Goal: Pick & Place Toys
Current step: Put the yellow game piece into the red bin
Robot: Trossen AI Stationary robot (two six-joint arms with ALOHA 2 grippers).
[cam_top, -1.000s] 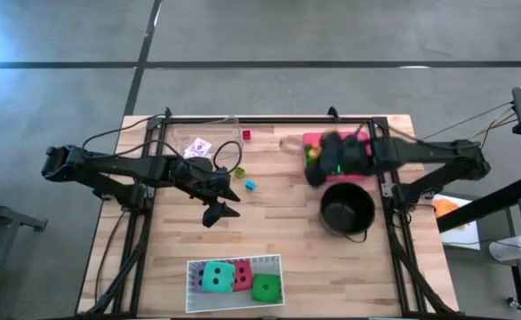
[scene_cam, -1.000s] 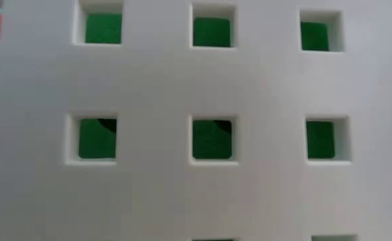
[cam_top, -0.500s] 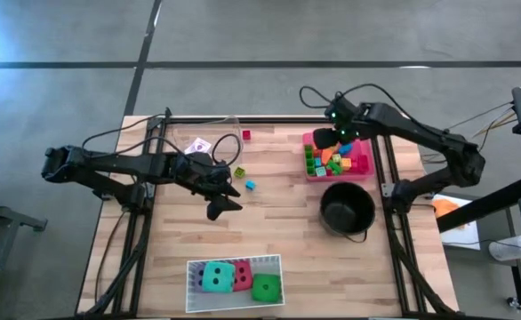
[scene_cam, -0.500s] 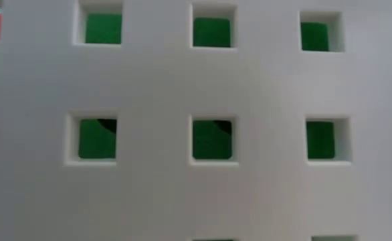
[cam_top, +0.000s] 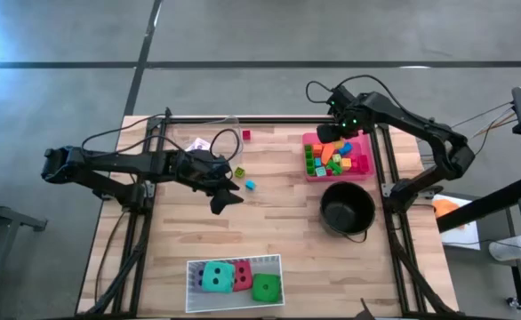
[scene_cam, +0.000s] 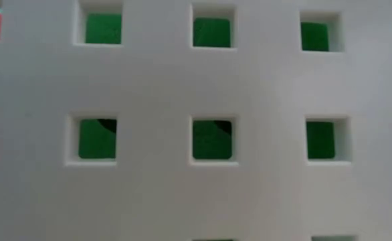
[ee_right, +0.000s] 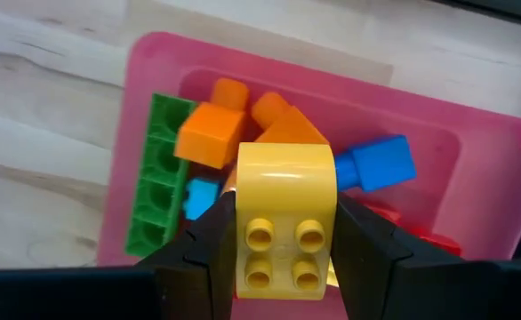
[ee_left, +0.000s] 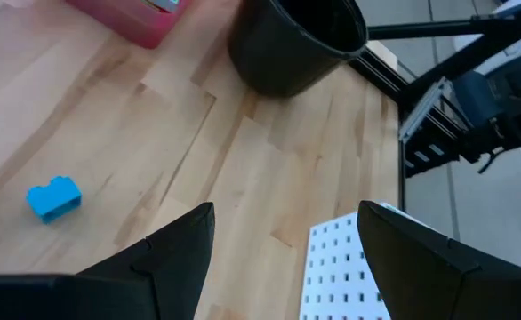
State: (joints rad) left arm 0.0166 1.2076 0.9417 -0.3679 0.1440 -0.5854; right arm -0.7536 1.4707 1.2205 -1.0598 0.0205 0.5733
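My right gripper [cam_top: 333, 135] is shut on a yellow plastic block [ee_right: 284, 222] above the pink tray [cam_top: 364, 172], which holds several bright blocks [ee_right: 209, 135]. My left gripper [cam_top: 224, 199] is open and empty above the table's middle left [ee_left: 285, 213]. A blue block [cam_top: 251, 185] [ee_left: 53, 197], a yellow-green block [cam_top: 239, 172] and a red block [cam_top: 245, 135] lie loose on the table. Teal [cam_top: 214, 278], red [cam_top: 241, 276] and green [cam_top: 266, 287] dice sit in the white tray [cam_top: 269, 260]. Cards [cam_top: 198, 145] lie at the far left. My right gripper pinches the yellow block by its two opposite flat sides [ee_right: 244, 233] between the two fingers [ee_right: 209, 244]. The fingers point down from above. The block is lifted clear over the pink tray, with its four round studs toward the wrist camera.
The black round pot [cam_top: 348, 210] [ee_left: 296, 40] stands just near of the pink tray. The white tray's perforated wall [scene_cam: 156, 87] fills the low view, with the green die behind its holes. Bare wood lies between the left gripper and the pot.
My right gripper has gone from high over the pink tray's near left corner toward the table's far edge and down, and now stands over the tray's far side. My left gripper has shifted slightly toward the far edge.
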